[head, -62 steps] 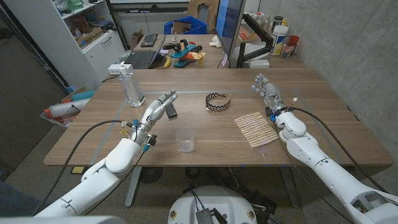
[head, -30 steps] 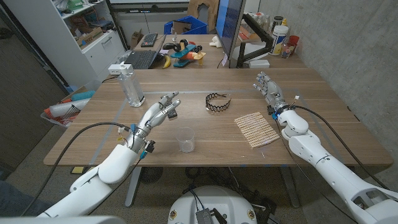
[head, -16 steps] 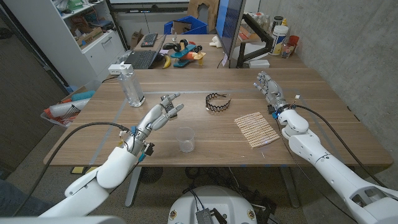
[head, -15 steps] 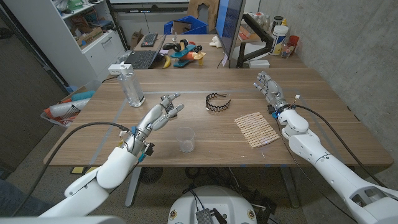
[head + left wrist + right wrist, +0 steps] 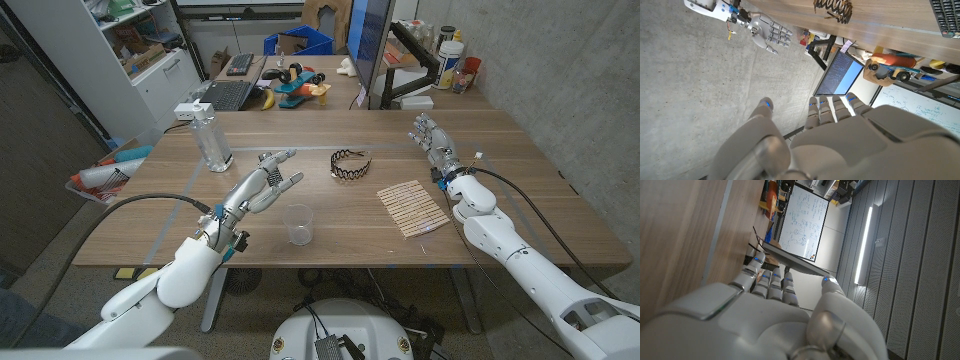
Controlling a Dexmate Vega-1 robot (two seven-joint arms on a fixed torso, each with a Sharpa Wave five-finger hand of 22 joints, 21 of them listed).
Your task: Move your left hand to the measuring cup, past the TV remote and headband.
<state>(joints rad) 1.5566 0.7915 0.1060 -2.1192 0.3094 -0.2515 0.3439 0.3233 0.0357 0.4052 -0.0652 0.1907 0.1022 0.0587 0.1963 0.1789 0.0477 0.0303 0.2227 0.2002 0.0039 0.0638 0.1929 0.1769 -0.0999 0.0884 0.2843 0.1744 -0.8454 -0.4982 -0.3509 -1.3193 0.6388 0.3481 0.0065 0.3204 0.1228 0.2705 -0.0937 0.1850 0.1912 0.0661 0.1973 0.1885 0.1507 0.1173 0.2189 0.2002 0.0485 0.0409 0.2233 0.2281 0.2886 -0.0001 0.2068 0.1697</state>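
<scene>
No legible writing on measuring cup (image 5: 298, 224)

Wooden table (image 5: 520, 200), planked top. Clear measuring cup (image 5: 298, 224) upright near 6 o'clock edge. Black headband (image 5: 351, 164) just past centre toward 12. Slatted wooden mat (image 5: 411, 207) flat at 3 o'clock. Clear plastic bottle (image 5: 211, 139) upright at 10 o'clock. Second desk behind it holds a laptop (image 5: 222, 95).

bare wood lies between the open left hand (image 5: 262, 184) and the small clear plastic measuring cup (image 5: 298, 224) just beside it.
</scene>
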